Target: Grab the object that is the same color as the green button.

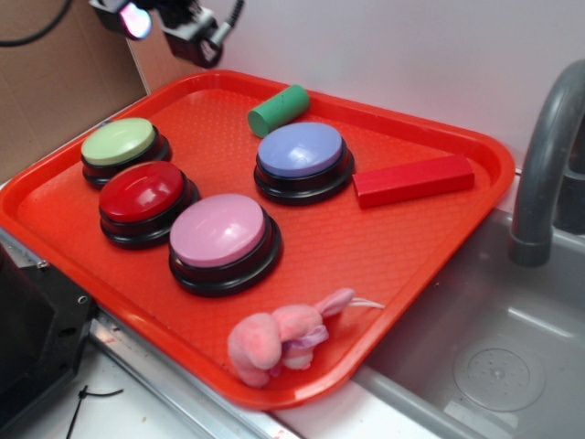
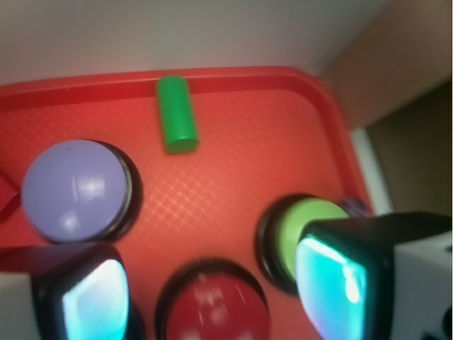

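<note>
Take the tray (image 1: 475, 155) as landmark — everything lies on it. The cylinder (image 1: 279, 110) lies on its side near the tray's far rim, just behind one button (image 1: 303, 160). A block (image 1: 413, 179) sits right of that button. Along the tray's left side stands a row of three buttons (image 1: 144, 199) — the hindmost (image 1: 120, 146) nearest the far-left corner. A soft toy (image 1: 279, 337) lies at the near rim.

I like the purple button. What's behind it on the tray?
Behind the purple button a green cylinder lies on its side near the tray's back rim, apart from the button. Nothing else shows there. The bit of tray right behind the button's base is hidden.
</note>
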Robot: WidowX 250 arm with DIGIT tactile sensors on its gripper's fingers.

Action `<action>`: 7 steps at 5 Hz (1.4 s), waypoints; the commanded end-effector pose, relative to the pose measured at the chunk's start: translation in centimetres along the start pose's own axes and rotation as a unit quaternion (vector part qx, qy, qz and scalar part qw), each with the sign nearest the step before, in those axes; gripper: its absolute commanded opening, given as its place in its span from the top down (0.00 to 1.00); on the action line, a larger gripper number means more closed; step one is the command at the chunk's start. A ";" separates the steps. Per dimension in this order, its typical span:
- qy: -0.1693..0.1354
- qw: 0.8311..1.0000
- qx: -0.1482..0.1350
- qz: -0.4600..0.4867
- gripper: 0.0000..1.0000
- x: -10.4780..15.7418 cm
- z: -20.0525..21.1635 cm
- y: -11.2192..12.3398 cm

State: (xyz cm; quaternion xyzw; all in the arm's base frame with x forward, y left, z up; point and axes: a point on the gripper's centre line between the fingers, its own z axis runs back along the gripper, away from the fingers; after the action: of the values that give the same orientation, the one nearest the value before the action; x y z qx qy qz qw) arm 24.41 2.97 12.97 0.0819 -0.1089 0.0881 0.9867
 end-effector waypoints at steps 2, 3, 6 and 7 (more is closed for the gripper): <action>-0.043 0.999 -0.030 0.003 0.00 7.1 -6.2 0.7; -0.026 0.999 -0.020 -0.006 0.00 8.4 -8.1 0.3; 0.046 0.998 -0.041 -0.006 0.76 8.0 -11.5 -1.4; 0.084 0.996 -0.041 -0.009 1.00 7.9 -11.6 -1.7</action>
State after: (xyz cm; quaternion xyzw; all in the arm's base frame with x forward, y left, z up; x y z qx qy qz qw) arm 33.69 4.52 1.94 0.0345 -0.0033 0.0832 0.9959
